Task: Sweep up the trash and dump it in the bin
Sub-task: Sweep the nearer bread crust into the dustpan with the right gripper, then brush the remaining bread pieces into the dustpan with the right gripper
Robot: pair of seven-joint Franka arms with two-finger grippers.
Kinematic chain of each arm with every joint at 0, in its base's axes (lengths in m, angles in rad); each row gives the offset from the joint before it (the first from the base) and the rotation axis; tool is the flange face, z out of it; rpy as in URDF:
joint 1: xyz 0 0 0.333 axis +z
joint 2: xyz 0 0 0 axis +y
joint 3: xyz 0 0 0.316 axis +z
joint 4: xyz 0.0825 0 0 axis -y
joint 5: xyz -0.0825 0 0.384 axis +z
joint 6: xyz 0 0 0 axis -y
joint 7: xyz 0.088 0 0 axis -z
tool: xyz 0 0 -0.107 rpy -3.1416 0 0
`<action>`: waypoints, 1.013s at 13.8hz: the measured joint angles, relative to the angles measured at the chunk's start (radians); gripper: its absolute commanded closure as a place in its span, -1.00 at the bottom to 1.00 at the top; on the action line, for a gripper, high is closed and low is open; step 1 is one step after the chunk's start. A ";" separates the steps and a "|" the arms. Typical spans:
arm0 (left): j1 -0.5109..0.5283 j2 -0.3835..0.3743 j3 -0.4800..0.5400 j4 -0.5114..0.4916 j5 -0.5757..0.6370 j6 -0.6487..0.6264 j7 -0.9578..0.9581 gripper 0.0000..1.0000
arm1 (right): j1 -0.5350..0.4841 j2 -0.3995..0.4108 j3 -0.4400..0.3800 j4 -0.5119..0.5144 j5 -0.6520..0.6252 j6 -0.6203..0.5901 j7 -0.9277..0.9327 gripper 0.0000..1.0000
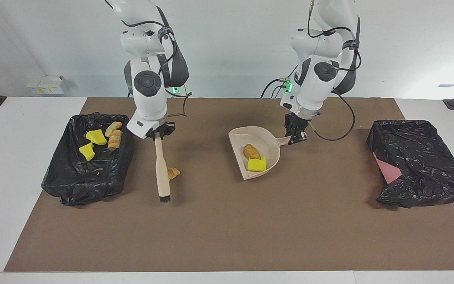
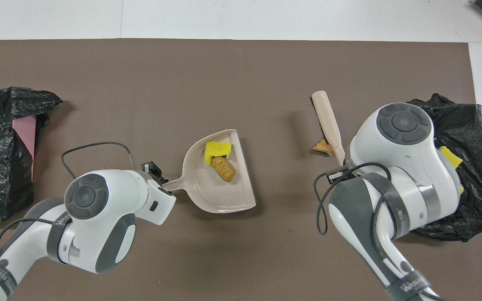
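My left gripper (image 1: 295,137) is shut on the handle of the beige dustpan (image 1: 238,140), which holds a brown bread-like lump (image 1: 251,151) and a yellow sponge piece (image 1: 257,164). From above, the dustpan (image 2: 218,197) shows the lump (image 2: 223,168) and the sponge (image 2: 217,148) near its open lip. My right gripper (image 1: 157,135) is shut on a beige brush (image 1: 161,169), bristles down. One croissant scrap (image 1: 173,172) lies on the mat right beside the brush and is partly covered by it from above (image 2: 321,146). The black-lined bin (image 1: 93,116) holds more trash.
A second crumpled black bag (image 1: 420,161) with a pink patch lies at the left arm's end of the brown mat (image 1: 227,228). In the overhead view my right arm covers part of the bin (image 2: 469,119).
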State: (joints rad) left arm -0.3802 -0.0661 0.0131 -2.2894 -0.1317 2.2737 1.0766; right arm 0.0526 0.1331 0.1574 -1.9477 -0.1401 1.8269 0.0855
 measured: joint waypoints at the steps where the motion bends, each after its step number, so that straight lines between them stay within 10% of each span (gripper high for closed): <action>1: 0.021 -0.008 0.002 0.012 -0.002 -0.026 0.025 1.00 | -0.017 0.018 0.000 0.002 0.000 -0.001 0.000 1.00; 14: -0.081 -0.056 -0.025 0.001 0.285 -0.169 -0.277 1.00 | 0.088 0.009 0.018 -0.128 0.123 -0.029 0.024 1.00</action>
State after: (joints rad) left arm -0.4614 -0.1224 -0.0121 -2.2883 0.1534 2.1046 0.7995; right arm 0.1402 0.1418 0.1749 -2.0757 -0.0168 1.7981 0.1093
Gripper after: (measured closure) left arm 0.687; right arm 0.727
